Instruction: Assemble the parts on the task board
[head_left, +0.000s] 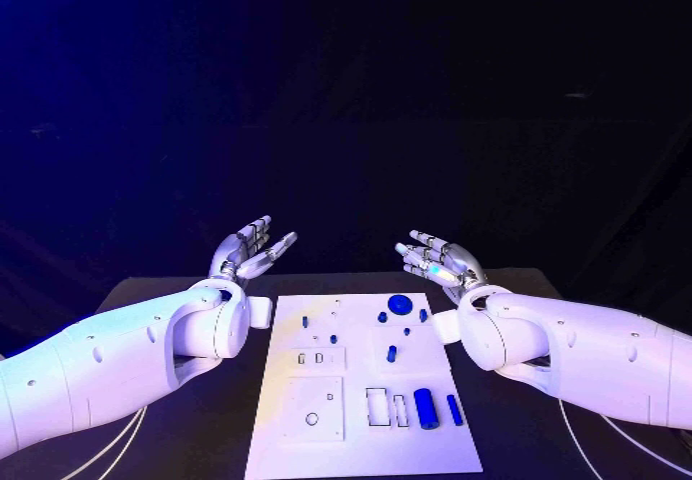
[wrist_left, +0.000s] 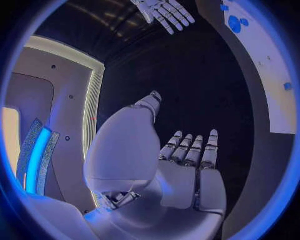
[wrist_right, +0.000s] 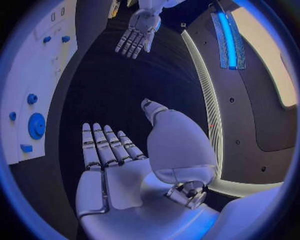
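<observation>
White task board (head_left: 364, 440) btwn empty hands

1. Black table (head_left: 173, 300), flat dark top, far edge visible behind the plate.
2. White rectangular task board plate (head_left: 361, 440), lying flat on the middle of the table, long side running away from the robot.
3. Two thin pale cables (head_left: 127, 440), hanging from the left arm, left of the plate; similar pale cables (head_left: 584, 450) on its right side.
</observation>
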